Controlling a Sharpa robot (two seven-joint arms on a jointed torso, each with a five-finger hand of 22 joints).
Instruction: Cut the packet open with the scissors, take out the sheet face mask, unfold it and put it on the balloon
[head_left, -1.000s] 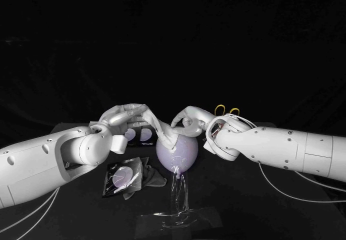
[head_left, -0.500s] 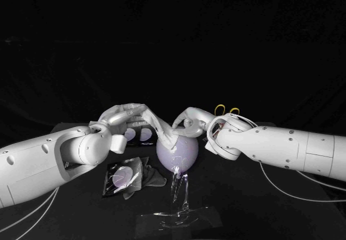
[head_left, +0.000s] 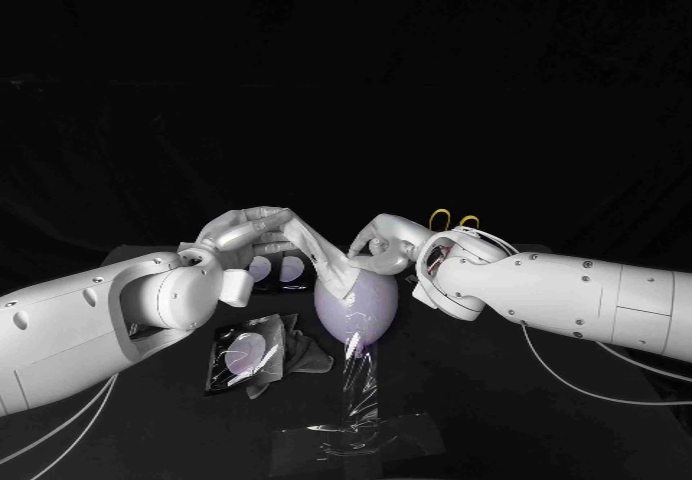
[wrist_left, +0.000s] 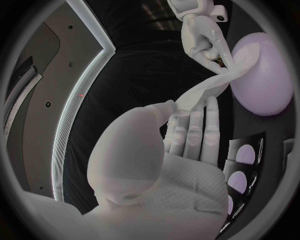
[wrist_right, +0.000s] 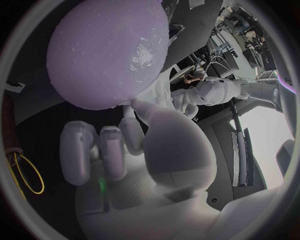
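Centre frame in the head view, the left hand (head_left: 248, 233) pinches one end of the sheet face mask (head_left: 316, 246) while the right hand (head_left: 378, 241) clamps the other end against the lavender balloon (head_left: 361, 310), probably stretching it to spread. The mask looks bunched, its openings unreadable; the right hand hides the balloon's crown.

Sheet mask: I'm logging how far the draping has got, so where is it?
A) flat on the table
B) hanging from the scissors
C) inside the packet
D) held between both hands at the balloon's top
D: the sheet mask runs from the left hand to the right hand, which holds its other end against the top of the balloon.
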